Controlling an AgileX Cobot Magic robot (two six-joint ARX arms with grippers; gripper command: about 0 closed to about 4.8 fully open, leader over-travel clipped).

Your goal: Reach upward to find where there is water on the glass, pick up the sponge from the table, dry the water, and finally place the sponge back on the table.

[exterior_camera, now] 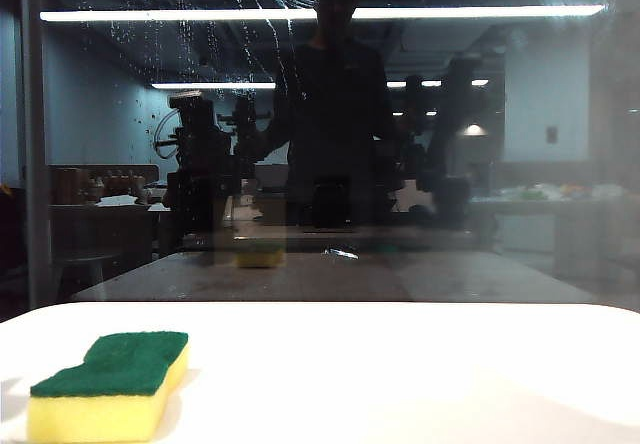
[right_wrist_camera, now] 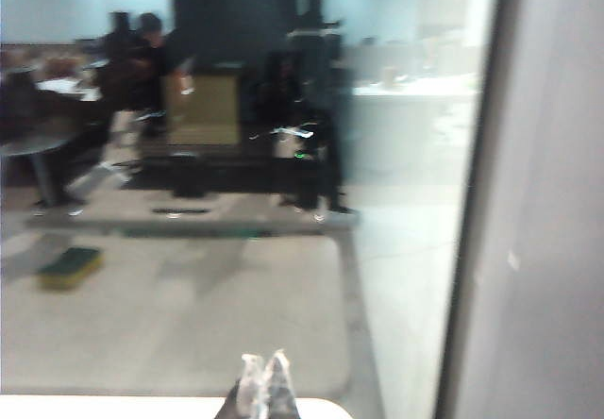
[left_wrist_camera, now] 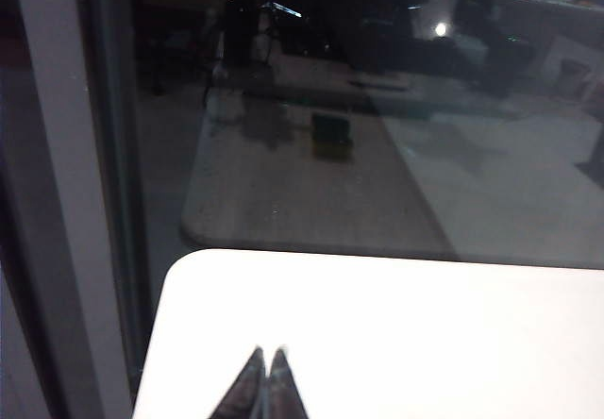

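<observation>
On the white surface, close to its near left corner in the exterior view, lies the sponge — yellow foam under a dark green scouring top, waisted in the middle, lying flat with the green face up and nothing touching it. Behind the surface stands the glass, a dark reflective pane with a grey frame strip at its left edge; the water shows as pale streaks and fine droplets high on the pane, well above the sponge and a little to its right, crossing the bright reflected light bar. Neither arm shows in the exterior view. The left gripper hangs over the surface near its corner by the frame strip, jaws pressed together and holding nothing; the right gripper is held well above the surface facing the pane, its jaws likewise closed and empty, though that view is blurred. The sponge looks light and soft — it should squash under a firm pinch and not slip much, since foam grips well. A sensible hold would likely be across the narrow waist, jaws closing on the yellow sides, leaving a broad face free to press against the pane. Too hard a squeeze might fold it.
</observation>
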